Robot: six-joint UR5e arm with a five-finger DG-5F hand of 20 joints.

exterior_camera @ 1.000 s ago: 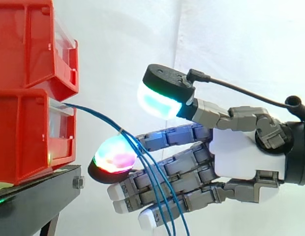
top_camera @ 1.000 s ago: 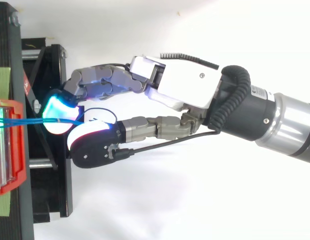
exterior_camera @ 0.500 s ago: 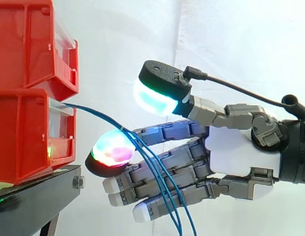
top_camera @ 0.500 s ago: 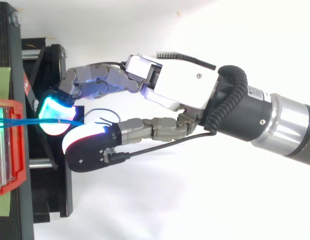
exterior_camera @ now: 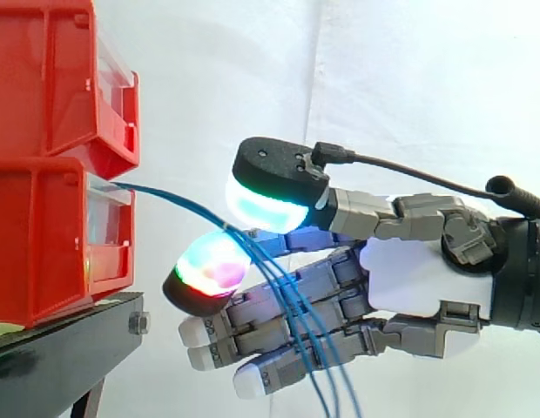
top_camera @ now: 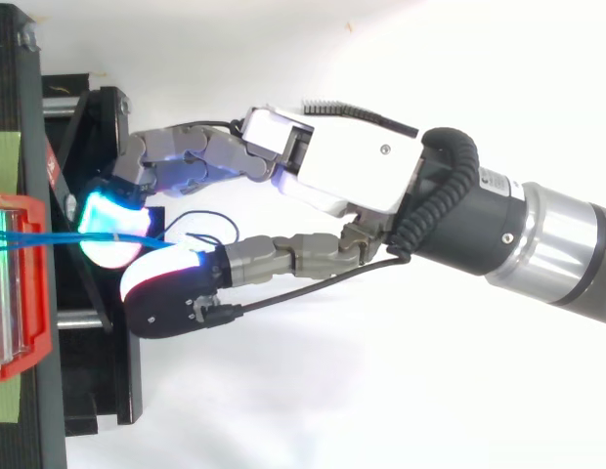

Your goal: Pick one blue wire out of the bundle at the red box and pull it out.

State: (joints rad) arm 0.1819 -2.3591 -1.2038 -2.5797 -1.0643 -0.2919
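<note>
White curtain (exterior_camera: 383, 70) behind, the robot hand's (exterior_camera: 418, 279) glowing fingers (exterior_camera: 209, 266) bracket thin blue wires (exterior_camera: 178, 202) from the left red plastic box (exterior_camera: 35, 235), narrowly parted; mid-grasp, I judge: pinch one, pull rightward.

A bundle of thin blue wires (exterior_camera: 178, 202) comes out of the front of the lower red box (exterior_camera: 35, 235), which sits beneath a second red box (exterior_camera: 43, 78). The wires run close together, then fan apart, curving down to the right.
</note>
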